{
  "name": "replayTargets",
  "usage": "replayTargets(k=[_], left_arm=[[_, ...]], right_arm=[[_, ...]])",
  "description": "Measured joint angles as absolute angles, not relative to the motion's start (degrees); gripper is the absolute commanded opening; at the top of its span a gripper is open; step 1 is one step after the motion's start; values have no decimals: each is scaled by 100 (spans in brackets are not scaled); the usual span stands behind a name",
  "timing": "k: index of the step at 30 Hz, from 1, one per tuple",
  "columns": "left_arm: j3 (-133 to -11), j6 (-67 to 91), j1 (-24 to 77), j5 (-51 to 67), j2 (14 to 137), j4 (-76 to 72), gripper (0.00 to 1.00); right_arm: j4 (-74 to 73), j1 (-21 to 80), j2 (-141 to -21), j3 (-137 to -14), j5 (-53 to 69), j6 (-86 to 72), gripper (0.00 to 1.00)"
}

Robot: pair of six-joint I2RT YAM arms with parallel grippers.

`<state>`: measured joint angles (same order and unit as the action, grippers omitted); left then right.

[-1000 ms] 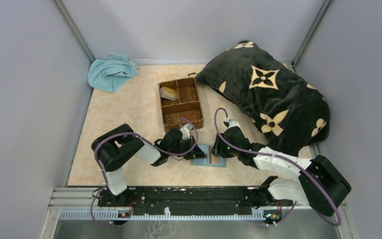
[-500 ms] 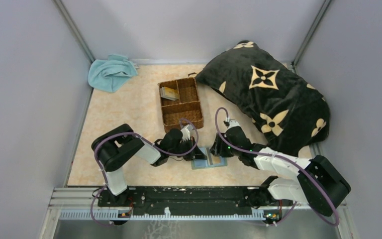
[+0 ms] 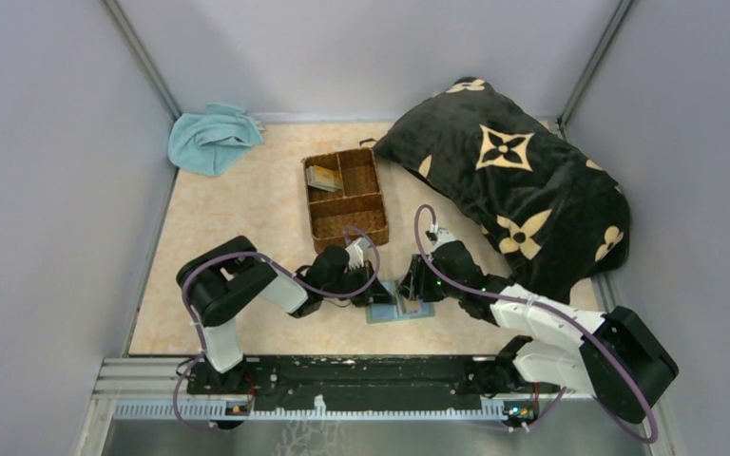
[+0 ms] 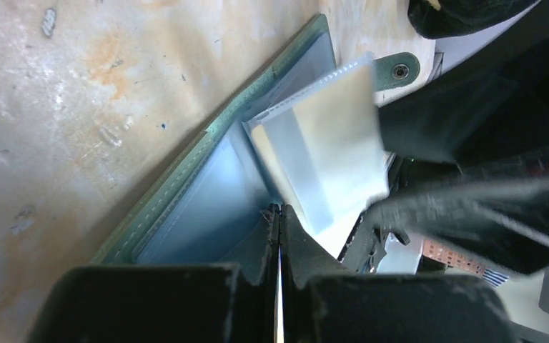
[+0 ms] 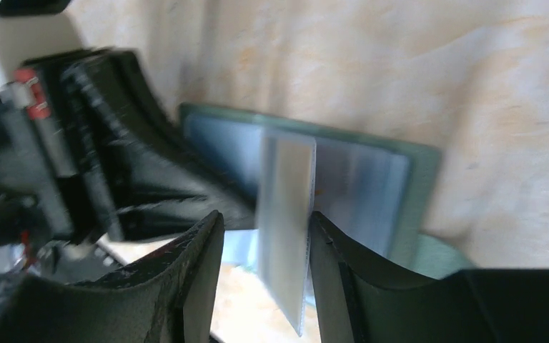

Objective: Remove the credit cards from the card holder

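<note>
The card holder (image 3: 401, 304) lies open on the table between both grippers, grey-green with pale blue pockets (image 4: 186, 207). A tan-gold and grey credit card (image 4: 322, 150) stands up out of its middle. My left gripper (image 4: 279, 211) is shut, pinching the edge of the card holder's inner pocket; it shows in the top view (image 3: 376, 293). My right gripper (image 5: 266, 214) is open around the upright card (image 5: 286, 207); the card touches only the right finger (image 5: 343, 264), with a gap on the other side. More cards (image 3: 323, 178) lie in the basket.
A brown wicker three-part basket (image 3: 371, 211) stands just beyond the grippers. A large black pillow with tan flowers (image 3: 523, 180) fills the right side. A light-blue towel (image 3: 211, 138) lies at the far left corner. Grey walls close in on both sides.
The card holder has turned a little and its near left corner has slid slightly toward the near edge. The right gripper has shifted slightly over it; the left gripper stays shut on the pocket.
</note>
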<state>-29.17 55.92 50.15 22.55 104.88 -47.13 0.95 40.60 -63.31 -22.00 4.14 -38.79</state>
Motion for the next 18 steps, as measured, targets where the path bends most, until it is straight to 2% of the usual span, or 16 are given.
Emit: replayTargets(k=[5,12,18], left_arm=[[-2923,5612,5039,2250,10549,-4825,2],[-2923,5629,5041,2255,10582,-4884,3],[-2923,5677,5041,2252,10608,-4930,3]], right_arm=[[97,4147,-6226,-2200,1020,-4007,47],[82,4182,-6226,-2200,1216,-4040,47],[-58,4532,-6228,-2259,1140,-4069,56]])
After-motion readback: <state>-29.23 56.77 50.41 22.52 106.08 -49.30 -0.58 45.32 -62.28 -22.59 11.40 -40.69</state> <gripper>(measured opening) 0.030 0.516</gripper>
